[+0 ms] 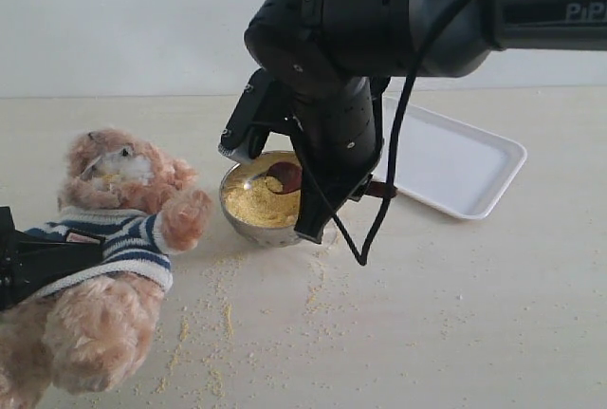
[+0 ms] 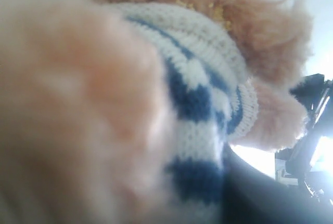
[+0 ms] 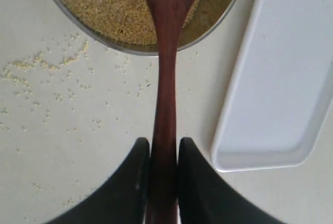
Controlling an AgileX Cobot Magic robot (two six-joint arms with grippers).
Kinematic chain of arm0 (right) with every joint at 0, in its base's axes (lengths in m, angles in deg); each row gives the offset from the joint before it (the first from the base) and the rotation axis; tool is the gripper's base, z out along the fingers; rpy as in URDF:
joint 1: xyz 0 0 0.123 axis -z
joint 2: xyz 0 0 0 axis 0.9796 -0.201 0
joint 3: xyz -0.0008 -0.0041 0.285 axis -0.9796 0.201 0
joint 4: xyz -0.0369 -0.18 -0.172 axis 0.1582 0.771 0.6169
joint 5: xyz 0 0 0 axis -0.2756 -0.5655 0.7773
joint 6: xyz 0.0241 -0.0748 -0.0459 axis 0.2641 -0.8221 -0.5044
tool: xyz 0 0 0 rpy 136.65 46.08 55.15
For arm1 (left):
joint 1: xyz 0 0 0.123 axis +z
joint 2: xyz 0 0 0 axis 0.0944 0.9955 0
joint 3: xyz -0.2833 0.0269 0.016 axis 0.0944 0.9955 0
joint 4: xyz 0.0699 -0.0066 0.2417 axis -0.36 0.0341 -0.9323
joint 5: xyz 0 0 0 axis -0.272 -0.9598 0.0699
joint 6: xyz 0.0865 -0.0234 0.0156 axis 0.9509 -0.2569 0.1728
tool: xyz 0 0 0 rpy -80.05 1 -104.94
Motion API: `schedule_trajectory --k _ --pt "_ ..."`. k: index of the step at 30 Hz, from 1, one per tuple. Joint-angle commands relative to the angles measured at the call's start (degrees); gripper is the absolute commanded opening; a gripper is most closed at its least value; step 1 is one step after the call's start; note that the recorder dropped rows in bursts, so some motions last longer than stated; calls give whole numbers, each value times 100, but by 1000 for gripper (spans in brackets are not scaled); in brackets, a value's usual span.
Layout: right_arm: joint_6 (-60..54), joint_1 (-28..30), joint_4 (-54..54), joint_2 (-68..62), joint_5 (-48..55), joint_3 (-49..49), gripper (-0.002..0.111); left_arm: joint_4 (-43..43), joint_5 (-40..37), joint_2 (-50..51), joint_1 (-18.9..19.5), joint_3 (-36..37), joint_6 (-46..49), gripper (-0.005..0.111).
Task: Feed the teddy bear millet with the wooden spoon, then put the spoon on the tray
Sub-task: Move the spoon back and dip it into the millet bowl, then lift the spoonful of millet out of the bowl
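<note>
My right pincer (image 3: 164, 143) clamps the spoon (image 3: 166, 52) handle, tip in the millet (image 3: 104, 5); a tilted lift could spill grains short of the bear (image 1: 114, 200). My left pincer (image 1: 38, 262) grips the bear by its striped sweater.

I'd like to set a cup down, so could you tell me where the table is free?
Free: the table on the camera's side of the tray, right of the steel bowl. Crowded: between bowl and teddy bear, strewn with millet.
</note>
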Motion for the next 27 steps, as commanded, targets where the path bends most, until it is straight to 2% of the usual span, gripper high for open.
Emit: schedule_trajectory --k 1,5,12,20,27 --pt "-49 13 -219 62 50 -24 0 107 -167 -7 -3 -48 264 5" --pt "-156 86 -625 136 149 -35 0 107 -191 -7 -3 -48 326 5" --pt "-577 827 -2130 248 193 -35 0 107 -201 -7 -3 -48 326 5" --pt "-926 869 -2401 1036 651 -35 0 18 -201 -7 -3 -48 330 5" --pt "-937 869 -2645 1488 651 -35 0 -580 -190 -7 -3 -48 151 5"
